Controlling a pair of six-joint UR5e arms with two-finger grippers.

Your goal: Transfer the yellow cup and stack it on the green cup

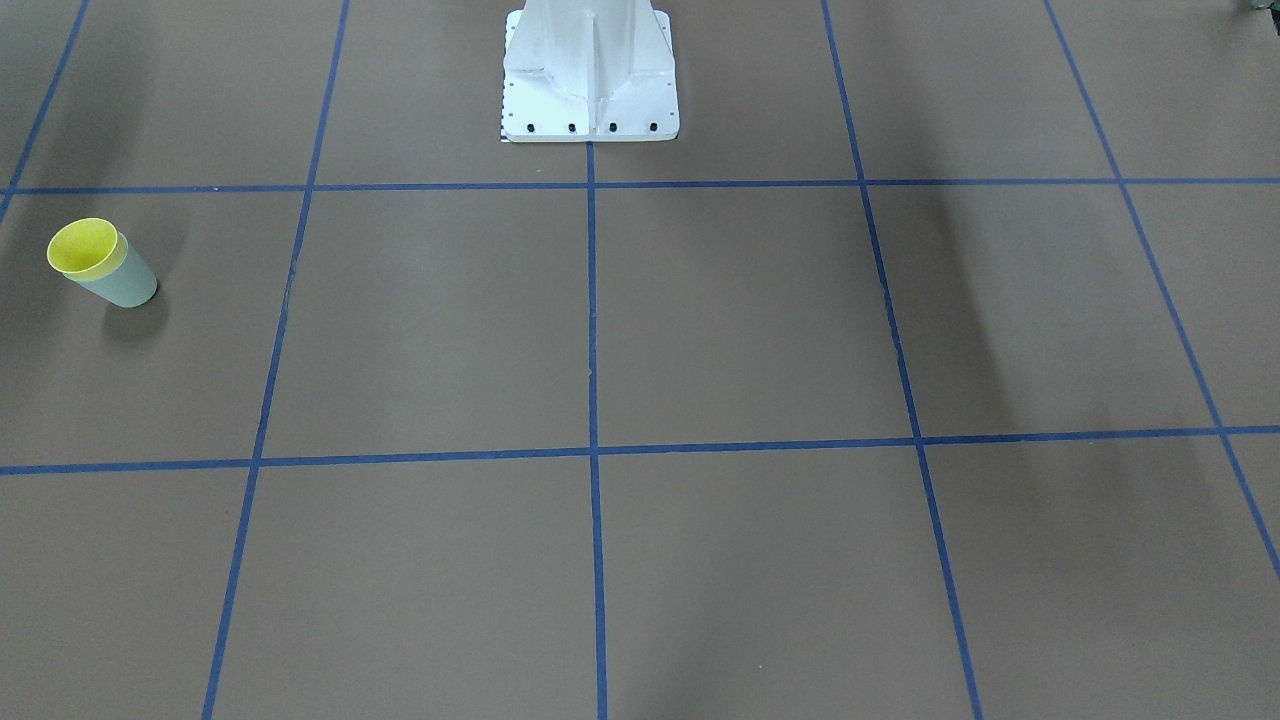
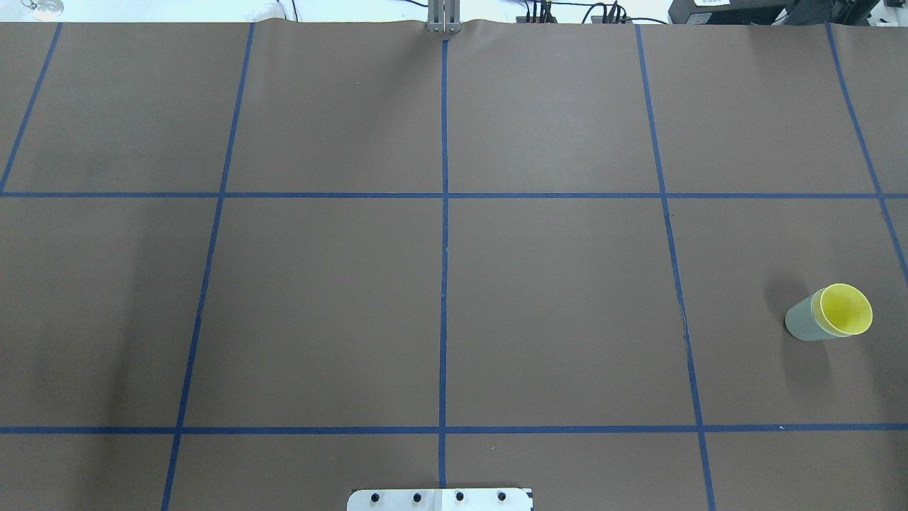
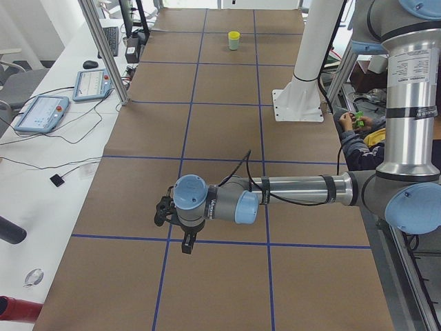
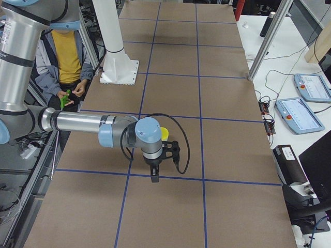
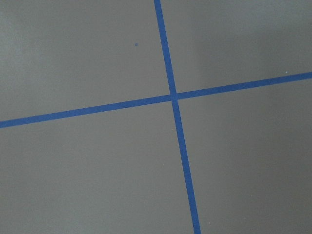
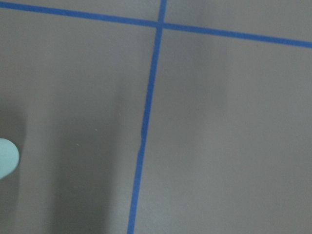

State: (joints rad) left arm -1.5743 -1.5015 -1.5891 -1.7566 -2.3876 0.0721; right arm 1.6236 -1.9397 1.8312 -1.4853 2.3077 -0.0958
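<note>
The yellow cup (image 2: 845,310) sits nested inside the green cup (image 2: 801,323), so only its rim and inside show. The pair stands upright on the brown table at my right side, also seen as yellow cup (image 1: 85,248) in green cup (image 1: 125,283) and far off as the yellow cup (image 3: 234,34). My left gripper (image 3: 185,243) hangs over the table's left half, far from the cups; I cannot tell whether it is open. My right gripper (image 4: 154,174) hangs near the cups, its state unclear too. A pale green edge (image 6: 7,158) shows in the right wrist view.
Blue tape lines (image 2: 444,234) divide the brown table into squares. The white robot base (image 1: 590,75) stands at the robot's edge. A seated person (image 4: 66,57) is beside the base. Tablets (image 3: 41,112) and cables lie on the side benches.
</note>
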